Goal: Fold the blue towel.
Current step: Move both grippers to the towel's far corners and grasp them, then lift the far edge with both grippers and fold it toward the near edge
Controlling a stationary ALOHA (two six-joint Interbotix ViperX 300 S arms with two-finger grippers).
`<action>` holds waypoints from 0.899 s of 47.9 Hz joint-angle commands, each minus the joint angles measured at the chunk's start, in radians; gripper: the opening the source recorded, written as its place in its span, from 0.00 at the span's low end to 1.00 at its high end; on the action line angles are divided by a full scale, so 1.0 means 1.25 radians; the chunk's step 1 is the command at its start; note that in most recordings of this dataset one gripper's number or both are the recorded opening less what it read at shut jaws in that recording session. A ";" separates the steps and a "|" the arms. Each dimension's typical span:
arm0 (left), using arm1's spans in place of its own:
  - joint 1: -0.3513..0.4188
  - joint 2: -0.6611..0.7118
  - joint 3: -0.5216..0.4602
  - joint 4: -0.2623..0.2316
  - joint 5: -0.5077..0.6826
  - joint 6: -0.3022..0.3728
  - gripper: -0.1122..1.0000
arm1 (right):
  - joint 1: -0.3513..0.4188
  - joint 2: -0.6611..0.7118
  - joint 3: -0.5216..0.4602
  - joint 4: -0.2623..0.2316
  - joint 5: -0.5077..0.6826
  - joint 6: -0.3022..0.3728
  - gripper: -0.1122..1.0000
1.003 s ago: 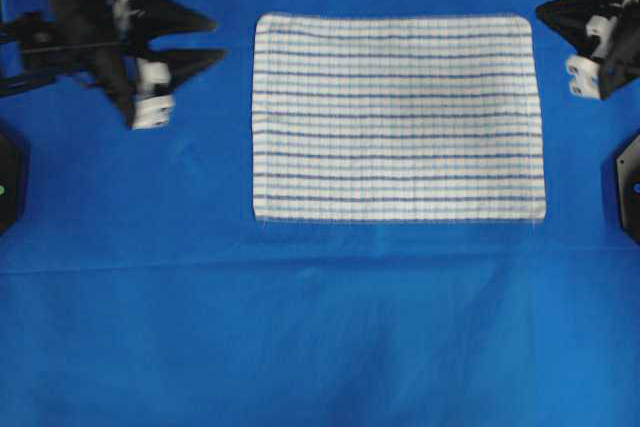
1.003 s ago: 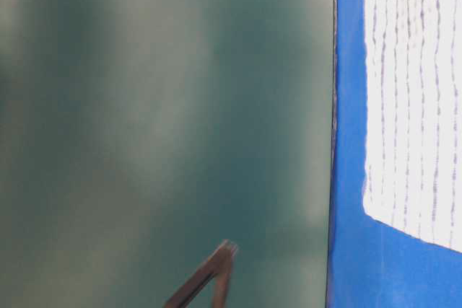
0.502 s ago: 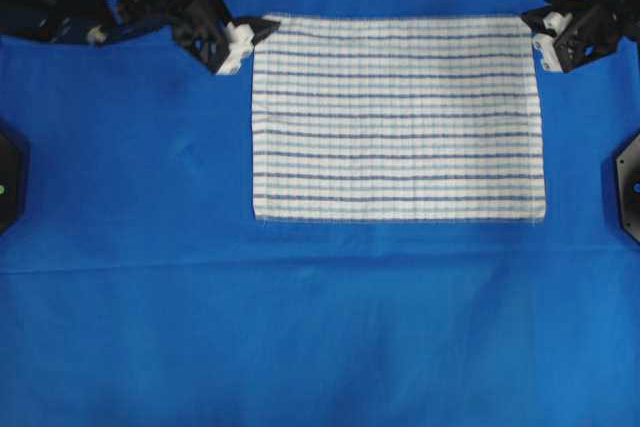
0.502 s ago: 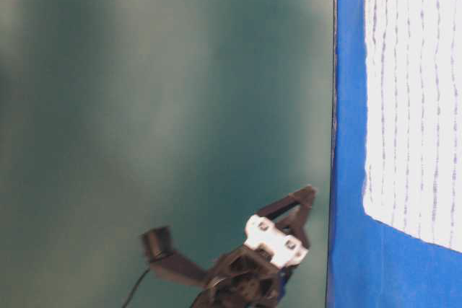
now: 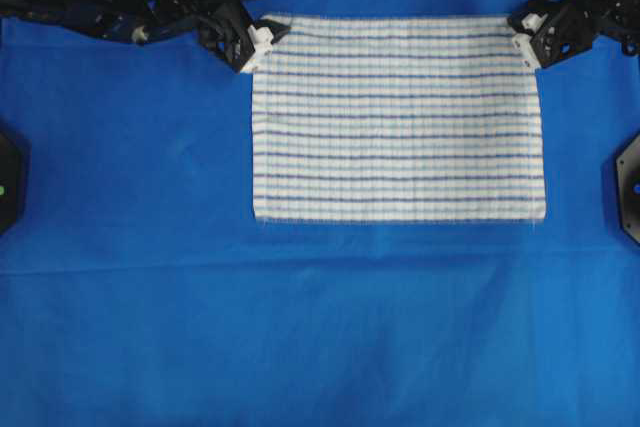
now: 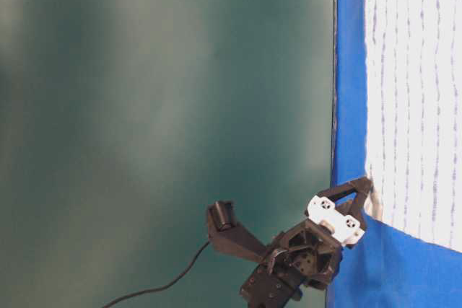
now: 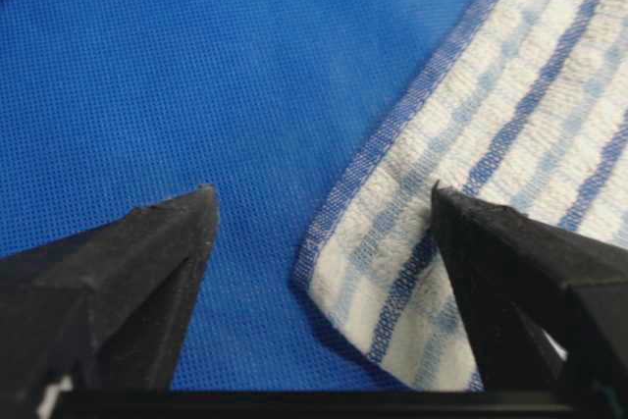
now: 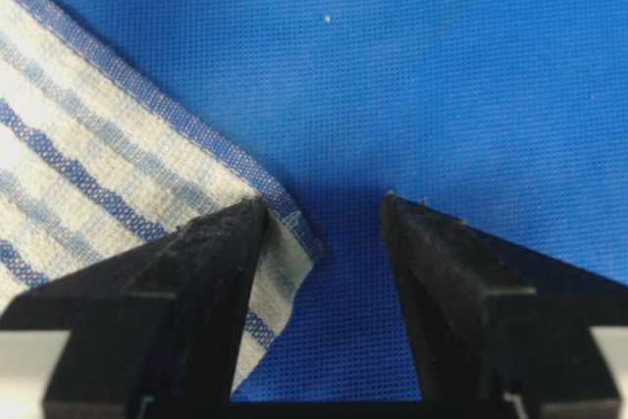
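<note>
— Lining up both far corners for the pinch now. Does my spacing look right to you?

— Start with the near side: what do you see there?

— Nearest me, the blue-striped white towel (image 5: 398, 117) has its near hem lying flat and straight on the blue table cover (image 5: 300, 327), no wrinkles. That edge is my target line, I reckon, so it should stay undisturbed.

— And further back?

— At the far edge, the left gripper (image 5: 262, 39) sits at the far-left corner and the right gripper (image 5: 524, 35) at the far-right one. Both have their jaws spread apart, holding nothing.

— How does the cloth sit between the fingers?

— On the left wrist camera, the towel's corner (image 7: 392, 282) lies between the two fingertips (image 7: 177, 233), closer to the right-hand one, which overlaps the stripes. On the right wrist camera, the corner (image 8: 285, 233) only just pokes past the left-hand finger (image 8: 221, 242); most of the gap is bare cover.

— So the right side is marginal?

— I judge so. I'd nudge that gripper inward over the cloth, press both low enough to catch only the towel's hem, not the cover beneath, then close both together.
</note>
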 commanded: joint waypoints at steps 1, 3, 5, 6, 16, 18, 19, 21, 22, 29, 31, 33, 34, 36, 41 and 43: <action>0.002 -0.009 -0.002 0.000 0.000 0.002 0.80 | -0.004 -0.006 -0.005 -0.005 -0.005 -0.001 0.60; 0.002 -0.009 -0.001 0.000 0.001 0.004 0.73 | -0.001 -0.006 -0.005 -0.006 -0.002 -0.001 0.57; 0.002 -0.009 0.000 0.000 0.001 0.004 0.63 | 0.001 -0.006 -0.005 -0.007 -0.002 -0.001 0.51; 0.002 -0.009 0.001 0.000 0.001 0.005 0.58 | 0.001 -0.006 -0.005 -0.007 -0.001 -0.001 0.47; -0.004 -0.010 0.004 0.001 0.002 0.010 0.12 | 0.017 -0.007 0.000 -0.007 0.001 0.000 0.15; -0.004 -0.011 0.004 0.001 0.002 0.016 0.12 | 0.017 -0.007 -0.001 -0.006 0.001 0.001 0.15; -0.004 -0.010 0.004 0.001 0.002 0.018 0.12 | 0.018 -0.007 -0.001 -0.007 0.001 0.001 0.15; -0.004 -0.011 0.002 0.001 0.002 0.023 0.12 | 0.017 -0.009 0.000 -0.007 0.001 0.002 0.15; -0.004 -0.011 0.001 0.001 0.002 0.025 0.12 | 0.018 -0.009 -0.001 -0.006 0.001 0.002 0.15; -0.004 -0.017 -0.004 0.001 0.007 0.028 0.12 | 0.018 -0.021 0.000 -0.006 0.001 0.009 0.15; -0.004 -0.023 -0.005 0.001 0.010 0.029 0.12 | 0.018 -0.033 0.001 -0.006 0.002 0.010 0.15; -0.004 -0.032 -0.006 0.001 0.013 0.029 0.12 | 0.018 -0.047 0.002 -0.006 0.006 0.011 0.15; -0.005 -0.038 -0.005 0.001 0.016 0.029 0.12 | 0.018 -0.054 0.004 -0.006 0.009 0.012 0.15; -0.005 -0.052 -0.006 0.001 0.020 0.029 0.12 | 0.018 -0.072 0.005 -0.005 0.016 0.012 0.15; -0.006 -0.092 -0.005 0.002 0.031 0.029 0.12 | 0.020 -0.121 0.007 -0.005 0.047 0.012 0.15; -0.007 -0.106 -0.004 0.002 0.037 0.029 0.12 | 0.023 -0.142 0.009 -0.004 0.064 0.012 0.15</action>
